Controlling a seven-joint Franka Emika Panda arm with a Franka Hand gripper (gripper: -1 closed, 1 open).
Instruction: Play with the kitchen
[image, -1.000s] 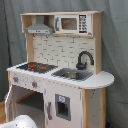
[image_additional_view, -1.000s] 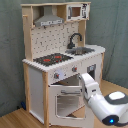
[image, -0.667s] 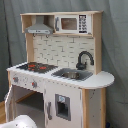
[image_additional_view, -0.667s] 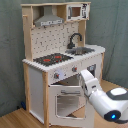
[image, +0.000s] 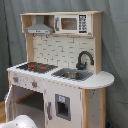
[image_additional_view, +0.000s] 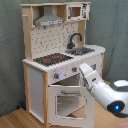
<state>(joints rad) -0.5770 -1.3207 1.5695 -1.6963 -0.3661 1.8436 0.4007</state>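
In front of the grey curtain (image_additional_view: 112, 30) stood the kitchen (image_additional_view: 55, 65), a tall white and wood toy on a wood floor (image_additional_view: 15, 119). In the second exterior view, the robot arm (image_additional_view: 107, 92) came in from the second exterior view's lower right. Its gripper (image_additional_view: 81, 68) was at the front of the kitchen, up by the row of knobs (image_additional_view: 56, 75), just above the oven door (image_additional_view: 65, 102). It looked very close to the front panel, maybe touching it, but I could not tell for sure. I could not tell if the gripper was apart or together either.

The oven door had a window and hung open, tipped out toward the arm. It was just below the gripper. The knobs ran in a line along the panel, off to the second exterior view's left of the gripper. I think a knob or the top edge of the door was the nearest thing to play with.

Above the gripper was the worktop, with the red-ringed hob (image_additional_view: 52, 59), the sink (image_additional_view: 84, 50) and the black faucet (image_additional_view: 74, 40). Higher still were the grey hood (image_additional_view: 49, 21) and a little microwave (image_additional_view: 76, 11).

The open door could get in the way if the arm moved down. In the first exterior view only a white bit of the arm showed at the bottom.
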